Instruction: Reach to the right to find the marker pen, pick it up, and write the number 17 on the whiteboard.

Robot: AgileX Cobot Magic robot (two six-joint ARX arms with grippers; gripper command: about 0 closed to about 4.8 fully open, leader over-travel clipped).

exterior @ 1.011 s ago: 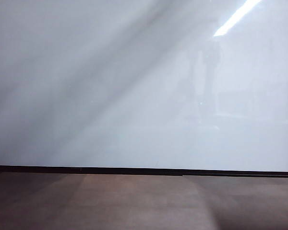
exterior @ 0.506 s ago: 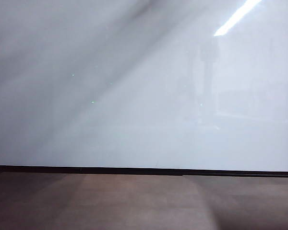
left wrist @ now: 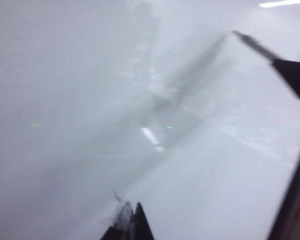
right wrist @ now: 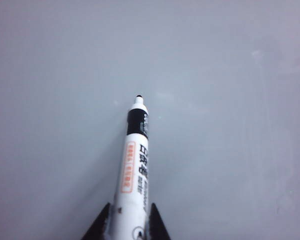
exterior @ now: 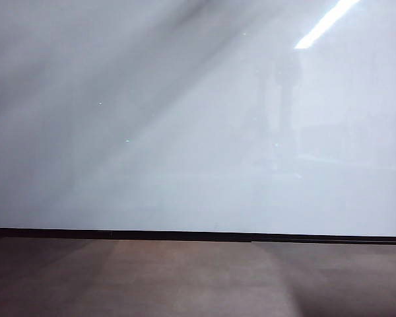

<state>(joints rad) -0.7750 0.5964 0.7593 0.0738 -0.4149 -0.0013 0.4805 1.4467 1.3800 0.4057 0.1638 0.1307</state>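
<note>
Glossy white whiteboard [exterior: 185, 132] with thin black frame, grey streaks and a bright light stripe near its top right corner; brown surface [exterior: 185, 277] below; white marker pen [right wrist: 134, 175] banded black near the tip, with orange and black print; black right gripper [right wrist: 126, 225] fingers.

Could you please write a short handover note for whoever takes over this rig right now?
Right gripper: shut on the marker pen, uncapped, tip pointing at the whiteboard; whether the tip touches it cannot be told.
Left gripper: over the whiteboard near its black frame; only its dark fingertips show, close together, nothing seen between them; open or shut unclear.
Neither arm shows in the exterior view.
Done: pen found and picked up.
Left: write 17. No ink marks visible on the board in any view.
</note>
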